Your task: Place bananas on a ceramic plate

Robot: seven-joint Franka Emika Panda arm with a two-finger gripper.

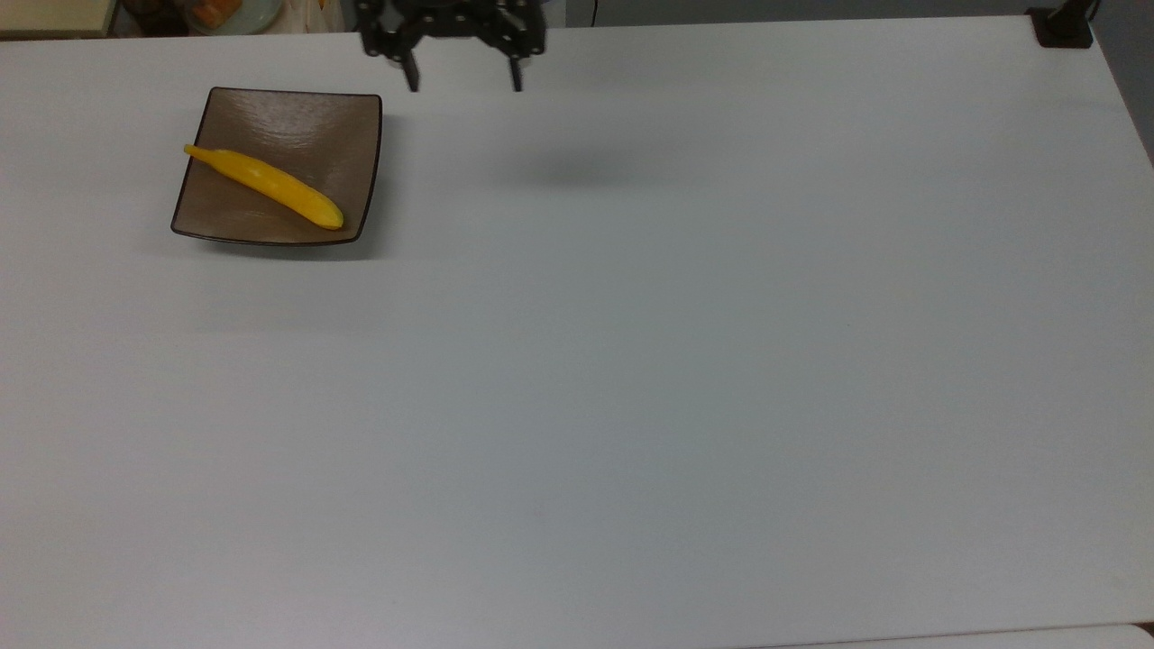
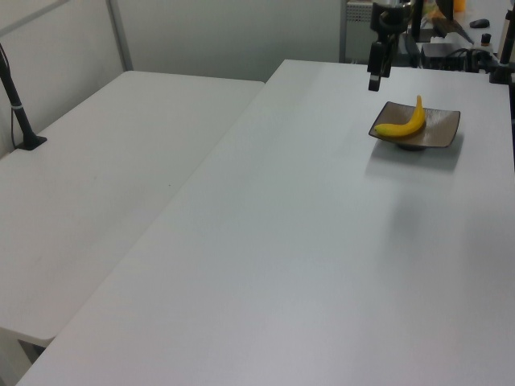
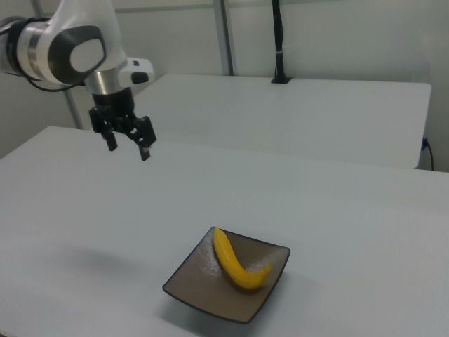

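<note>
Surface: white table (image 1: 685, 379) spans nearly the whole top view; its far edge runs along the top of that picture and its near edge shows at the bottom right corner.
Second table: in the left view, another white tabletop (image 2: 105, 177) lies at the left, joined along a seam to the main one; in the right view it sits behind, at the upper right.
Ceramic plate: one square brown plate (image 1: 343, 126) with a thin dark rim, near the top view's upper left corner, close to the table's far edge and its left edge. It also shows at the left view's upper right (image 2: 444, 127) and at the right view's lower middle (image 3: 203, 291).
Bananas: one yellow banana (image 1: 266, 185) lying diagonally across the plate, stem end resting over the rim on the top view's left, blunt end toward the plate's lower right corner. In the right view (image 3: 235, 267) it curves across the plate's middle.
Gripper: one black two-finger gripper (image 1: 464, 83), raised above the table just right of the plate in the top view, fingers spread apart and holding nothing. Its shadow falls on the bare table below it. The right view shows it (image 3: 128, 149) well up and left of the plate, on the white arm (image 3: 66, 49).
Open room: bare tabletop from the plate rightward, all the way to the top view's right edge.
Corner mount: one black clamp base (image 1: 1064, 27) at the top view's upper right corner.
</note>
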